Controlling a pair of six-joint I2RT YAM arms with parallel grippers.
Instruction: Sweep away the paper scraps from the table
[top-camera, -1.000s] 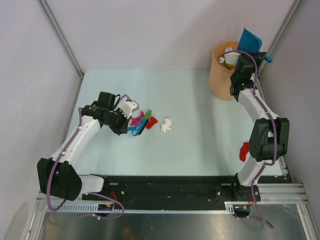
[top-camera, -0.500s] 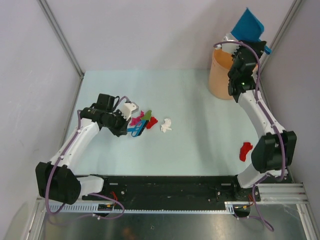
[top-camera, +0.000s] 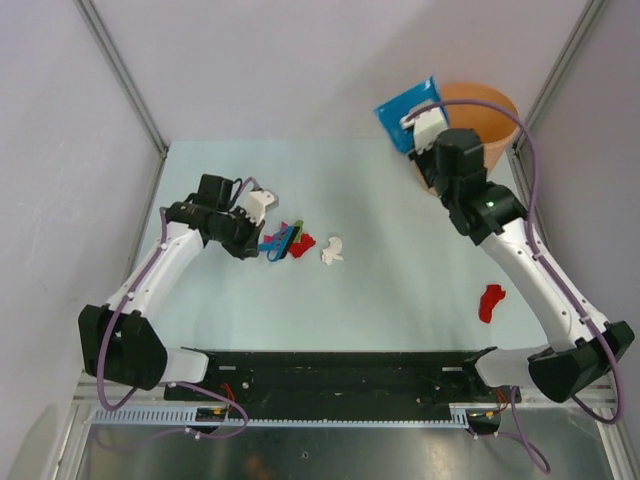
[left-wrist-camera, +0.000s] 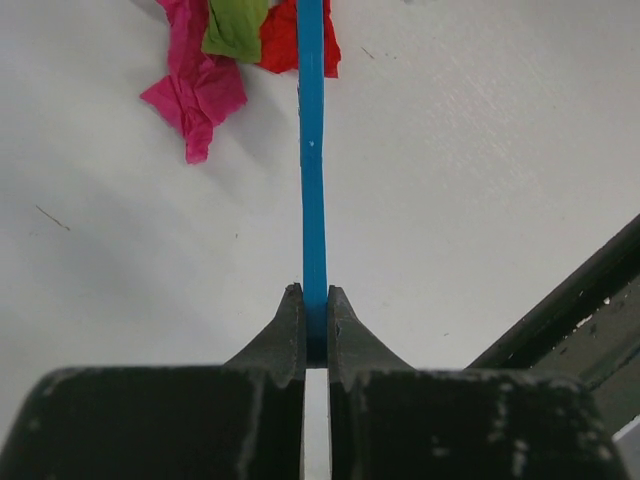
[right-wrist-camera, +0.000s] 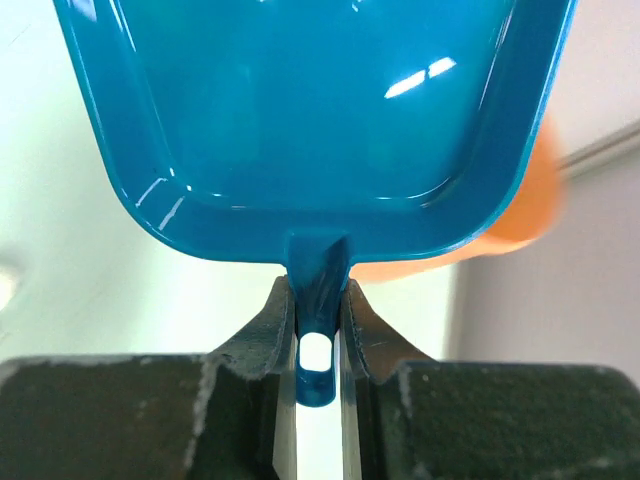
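L fingers (left-wrist-camera: 287, 330) clamp sweeper (left-wrist-camera: 312, 160) at scraps (top-camera: 298, 243), mid-worktop (top-camera: 400, 290). R fingers (right-wrist-camera: 268, 335) pinch dustpan (right-wrist-camera: 320, 120) handle beside bin (top-camera: 495, 105), far-R corner. Red scrap (top-camera: 490, 302) lone nr R edge.

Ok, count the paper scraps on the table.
5: pink scrap, green scrap and red scrap bunched by the blue tool, white scrap beside them, second red scrap far right. Some may be hidden.

The left hand (top-camera: 258, 238) holds a blue stick (top-camera: 279, 243) near the pink, green and red scraps (top-camera: 297, 238), white wad (top-camera: 332, 251) just beside. The right hand (top-camera: 424, 140) holds the dustpan (top-camera: 406, 108) by the orange bin (top-camera: 490, 110); one red scrap (top-camera: 491, 302) sits well apart on the counter (top-camera: 400, 280).
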